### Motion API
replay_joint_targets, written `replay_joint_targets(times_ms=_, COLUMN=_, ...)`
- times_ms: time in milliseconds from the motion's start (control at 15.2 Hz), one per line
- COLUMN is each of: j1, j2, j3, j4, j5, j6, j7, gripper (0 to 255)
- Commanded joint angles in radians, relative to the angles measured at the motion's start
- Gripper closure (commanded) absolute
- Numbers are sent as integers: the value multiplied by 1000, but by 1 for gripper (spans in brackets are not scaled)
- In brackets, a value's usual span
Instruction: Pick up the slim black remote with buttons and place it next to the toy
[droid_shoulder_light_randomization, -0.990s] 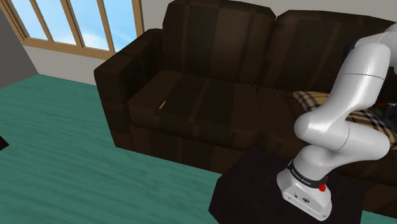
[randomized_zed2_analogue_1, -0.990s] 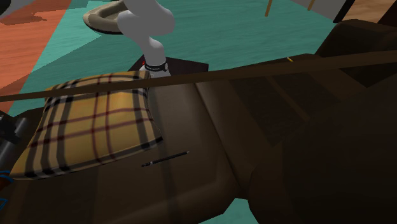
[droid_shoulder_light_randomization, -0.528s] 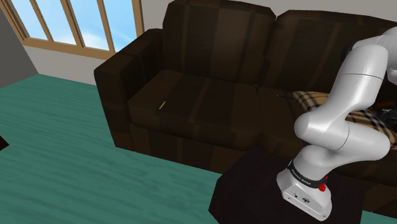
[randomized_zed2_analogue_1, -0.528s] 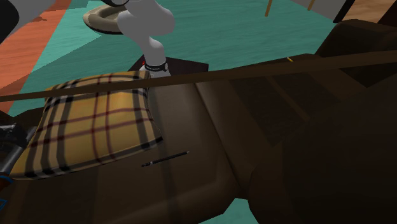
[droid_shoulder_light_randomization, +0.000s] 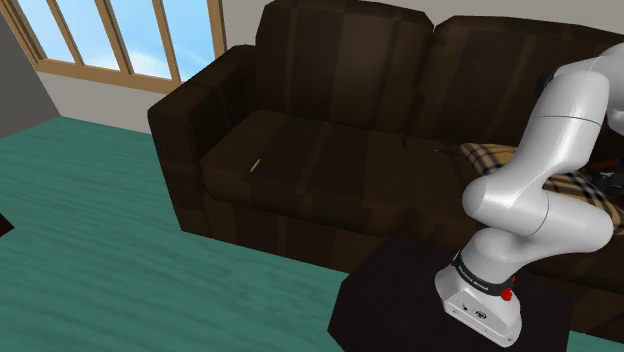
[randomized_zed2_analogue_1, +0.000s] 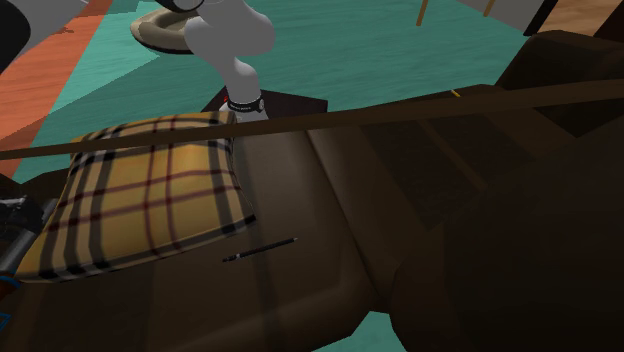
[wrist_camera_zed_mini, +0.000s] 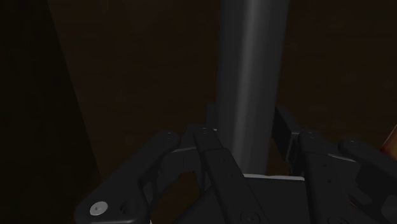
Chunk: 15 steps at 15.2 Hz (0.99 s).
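The wrist view gives what the others withhold: the pincer (wrist_camera_zed_mini: 248, 124) is clamped on the remote (wrist_camera_zed_mini: 251, 63). It is drawn here as a long, smooth grey slab running out lengthwise from between the fingers, against a dark brown ground. The shoulder view shows the white arm (droid_shoulder_light_randomization: 565, 130) bent over a tan plaid cushion (droid_shoulder_light_randomization: 490, 157) on the brown sofa (droid_shoulder_light_randomization: 330, 150). The second exterior view adds a thin dark stick (randomized_zed2_analogue_1: 260, 249) lying just beside that cushion, possibly a pen.

Slim grey remote (wrist_camera_zed_mini: 250, 76), smooth, clasped lengthwise between the jaws
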Motion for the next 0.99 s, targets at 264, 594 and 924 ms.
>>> replay_joint_targets(times_ms=264, j1=0, j2=4, j3=2, j4=-4, j5=1, j6=3, j7=-1, gripper=0)
replay_joint_targets(times_ms=594, j1=15, j2=-52, j3=-42, j4=46, j5=-56, j6=-86, j7=32, gripper=0)
replay_joint_targets(times_ms=924, j1=15, j2=-52, j3=-42, j4=46, j5=-56, j6=-86, j7=32, gripper=0)
